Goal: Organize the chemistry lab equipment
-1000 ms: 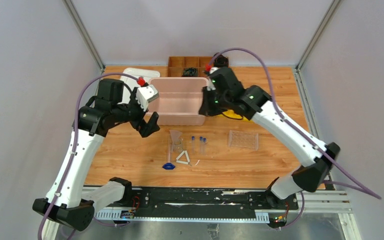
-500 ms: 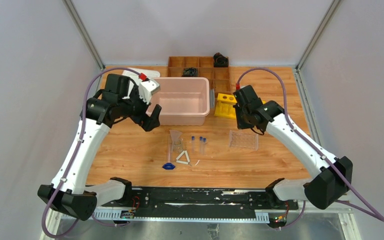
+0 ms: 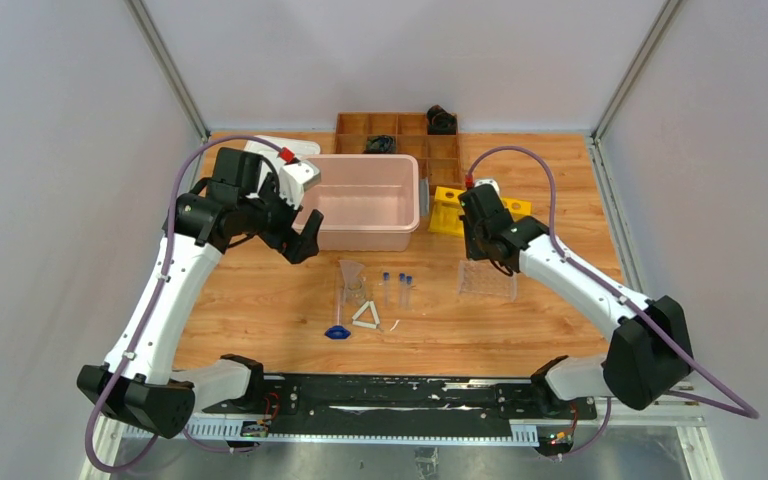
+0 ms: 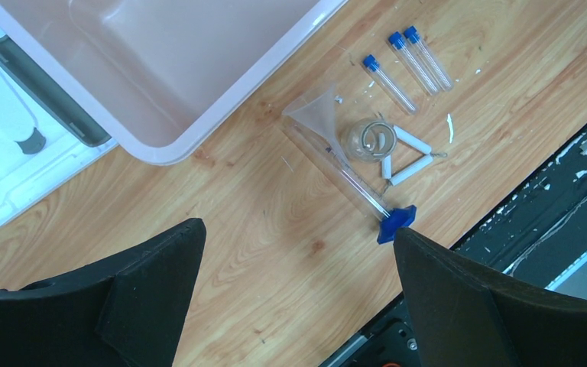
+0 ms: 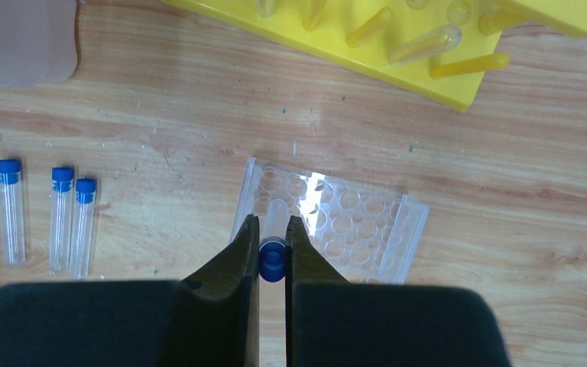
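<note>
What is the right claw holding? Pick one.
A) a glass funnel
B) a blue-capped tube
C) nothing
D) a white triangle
B: the right wrist view shows the right claw shut on a blue-capped tube, over the clear rack.

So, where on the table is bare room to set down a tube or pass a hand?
The table is bare left of the funnel, between the pink bin and the near edge, and again right of the clear rack. It is crowded in the middle: funnel, white triangle and three loose tubes lie close together.
</note>
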`<state>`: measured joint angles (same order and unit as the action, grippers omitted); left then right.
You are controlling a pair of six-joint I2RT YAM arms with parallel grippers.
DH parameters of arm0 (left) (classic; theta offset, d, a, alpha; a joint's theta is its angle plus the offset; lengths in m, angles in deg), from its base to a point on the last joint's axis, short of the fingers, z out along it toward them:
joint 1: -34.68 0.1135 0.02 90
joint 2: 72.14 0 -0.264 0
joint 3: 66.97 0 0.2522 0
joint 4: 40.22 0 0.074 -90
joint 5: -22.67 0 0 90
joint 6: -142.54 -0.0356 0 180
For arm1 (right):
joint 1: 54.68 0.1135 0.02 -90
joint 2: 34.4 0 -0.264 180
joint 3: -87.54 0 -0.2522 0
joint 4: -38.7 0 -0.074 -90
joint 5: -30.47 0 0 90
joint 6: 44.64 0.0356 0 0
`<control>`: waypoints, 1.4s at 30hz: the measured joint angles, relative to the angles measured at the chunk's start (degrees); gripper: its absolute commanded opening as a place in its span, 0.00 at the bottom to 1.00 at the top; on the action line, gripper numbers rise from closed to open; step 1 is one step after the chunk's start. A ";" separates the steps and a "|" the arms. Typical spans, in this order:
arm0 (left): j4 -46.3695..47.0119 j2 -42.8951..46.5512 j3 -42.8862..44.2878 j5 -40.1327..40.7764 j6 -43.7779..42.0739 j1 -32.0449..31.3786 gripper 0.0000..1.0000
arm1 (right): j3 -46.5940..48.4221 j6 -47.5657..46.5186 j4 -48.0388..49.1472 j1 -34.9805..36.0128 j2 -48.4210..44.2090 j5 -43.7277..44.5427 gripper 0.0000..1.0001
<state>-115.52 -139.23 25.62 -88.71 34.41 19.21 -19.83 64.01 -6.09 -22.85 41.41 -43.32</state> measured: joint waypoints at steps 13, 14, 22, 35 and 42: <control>-0.46 0.00 0.00 0.28 -0.28 0.00 1.00 | -1.49 -0.07 7.85 -0.50 4.83 0.94 0.00; -0.48 0.00 0.00 0.28 -0.31 0.00 1.00 | -1.62 -0.07 8.22 -0.70 5.20 0.94 0.00; -0.76 0.00 0.00 1.33 -0.50 0.00 1.00 | -2.99 0.02 9.70 -1.73 6.19 0.98 0.00; -0.76 -0.20 0.00 2.19 -0.70 0.00 1.00 | -3.32 0.44 10.56 -2.01 9.14 -0.15 0.00; -0.76 -0.20 0.00 2.60 -0.94 0.00 1.00 | -3.52 1.27 11.56 -2.01 9.81 -1.27 0.00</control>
<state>-116.28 -139.42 25.62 -86.11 33.47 19.21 -23.35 65.28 5.47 -24.86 51.22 -44.59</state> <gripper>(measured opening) 0.997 0.094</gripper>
